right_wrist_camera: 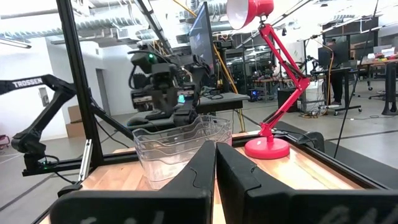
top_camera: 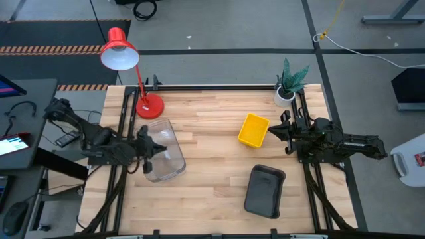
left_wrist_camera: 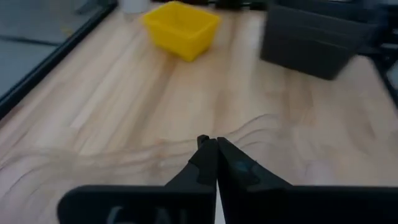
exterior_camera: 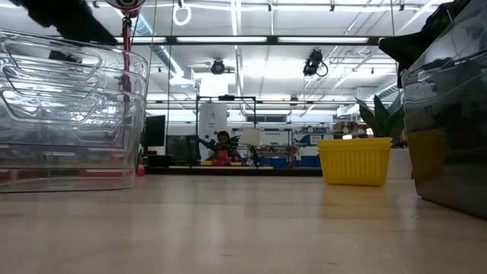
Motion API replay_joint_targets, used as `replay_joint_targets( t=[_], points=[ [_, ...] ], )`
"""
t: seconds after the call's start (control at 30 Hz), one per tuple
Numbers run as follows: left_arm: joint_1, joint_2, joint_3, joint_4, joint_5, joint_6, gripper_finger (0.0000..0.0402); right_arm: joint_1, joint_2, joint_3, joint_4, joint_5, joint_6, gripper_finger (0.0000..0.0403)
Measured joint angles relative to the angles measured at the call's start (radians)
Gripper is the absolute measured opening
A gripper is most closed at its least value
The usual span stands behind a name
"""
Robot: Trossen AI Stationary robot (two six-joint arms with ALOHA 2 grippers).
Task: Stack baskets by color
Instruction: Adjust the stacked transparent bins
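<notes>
Pale wood-grain table (top_camera: 212,179), ribbed clear baskets (top_camera: 165,151), ribbed yellow basket (top_camera: 254,130), dark grey basket (top_camera: 264,191)

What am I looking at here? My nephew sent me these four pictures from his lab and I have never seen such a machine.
It is a robot with two dark arms at a wooden table, each ending in two fingers. One picture looks down from above, one looks level across the tabletop, and two come from cameras on the arms' wrists. On the table lie clear baskets, a yellow basket and a dark grey basket, with a red lamp and a small plant at the back. The left gripper is shut and empty above the clear baskets. The right gripper, shut and empty, waits beside the yellow basket.
</notes>
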Motion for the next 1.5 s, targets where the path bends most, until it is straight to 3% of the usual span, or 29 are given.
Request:
replay_joint_targets(
  t=[0.13,0.53,0.7,0.9,1.5],
  points=[
    [0.056,-0.034,-0.062,-0.03,-0.024,-0.08,0.0004,0.0,0.0,0.0,0.0,0.0,0.0,0.0018],
    [0.321,0.134,-0.107,0.023,0.348,-0.133,0.0004,0.0,0.0,0.0,0.0,0.0,0.0,0.0018],
    [0.4,0.219,-0.107,0.008,0.453,-0.142,0.0004,0.0,0.0,0.0,0.0,0.0,0.0,0.0018],
    [0.45,0.309,-0.107,0.046,0.459,-0.091,0.0004,0.0,0.0,0.0,0.0,0.0,0.0,0.0018],
    [0.521,0.571,-0.106,0.509,0.434,0.148,0.0004,0.0,0.0,0.0,0.0,0.0,0.0,0.0018]
  ],
)
